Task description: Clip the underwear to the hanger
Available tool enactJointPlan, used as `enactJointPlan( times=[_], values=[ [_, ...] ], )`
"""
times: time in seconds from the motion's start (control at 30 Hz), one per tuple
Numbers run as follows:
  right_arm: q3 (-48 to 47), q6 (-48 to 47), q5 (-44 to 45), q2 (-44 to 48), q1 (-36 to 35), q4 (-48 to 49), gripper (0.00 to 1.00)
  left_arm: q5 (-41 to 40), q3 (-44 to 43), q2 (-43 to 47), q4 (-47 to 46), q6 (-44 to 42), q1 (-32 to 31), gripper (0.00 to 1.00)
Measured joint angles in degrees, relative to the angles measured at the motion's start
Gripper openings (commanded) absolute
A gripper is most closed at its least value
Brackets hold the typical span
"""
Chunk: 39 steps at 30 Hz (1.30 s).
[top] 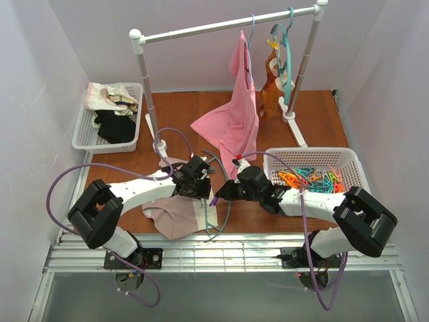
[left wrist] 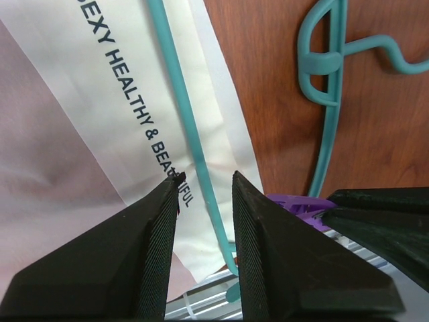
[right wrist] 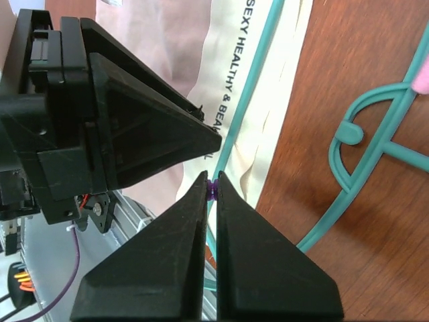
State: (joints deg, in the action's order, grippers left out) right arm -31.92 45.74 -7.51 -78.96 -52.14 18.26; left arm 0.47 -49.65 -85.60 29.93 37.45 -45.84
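Underwear [top: 175,218] lies flat on the wooden surface [top: 181,114] close to its near edge, left of centre, with its cream strip [left wrist: 114,87] on the right side, printed in dark letters. A teal hanger [left wrist: 190,121] lies on top of it: one thin arm runs along the strip, and the hook end rests on bare wood to the right. The left hand [left wrist: 205,181] hangs just above the strip with its fingers a little apart, nothing between them; the strip and the hanger arm show through the gap. The right hand [right wrist: 212,180] reaches in from the right, its fingers pressed together on a small purple clip [left wrist: 300,204] that is held in the air beside the hanger arm. Behind the right arm stands a white basket [top: 315,155] of coloured clips [top: 312,180]. At the far left is another white basket [top: 84,127] holding clothes, and a pink top [top: 238,121] hangs from the rail at the back.
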Motion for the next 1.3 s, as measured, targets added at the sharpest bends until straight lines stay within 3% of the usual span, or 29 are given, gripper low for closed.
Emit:
enactJointPlan(
  times=[0.57,1.3],
  values=[
    [0.8,-1.3,4.5,-4.5,-4.4,2.2,0.01,1.3,0.0,-2.7,-0.5,-2.5,1.4,0.27],
    [1.9,-3.3,9.7,-3.5,-4.6,3.4,0.01,3.0,-1.6,-6.5,-1.9,-4.0,1.5,0.22]
  ],
)
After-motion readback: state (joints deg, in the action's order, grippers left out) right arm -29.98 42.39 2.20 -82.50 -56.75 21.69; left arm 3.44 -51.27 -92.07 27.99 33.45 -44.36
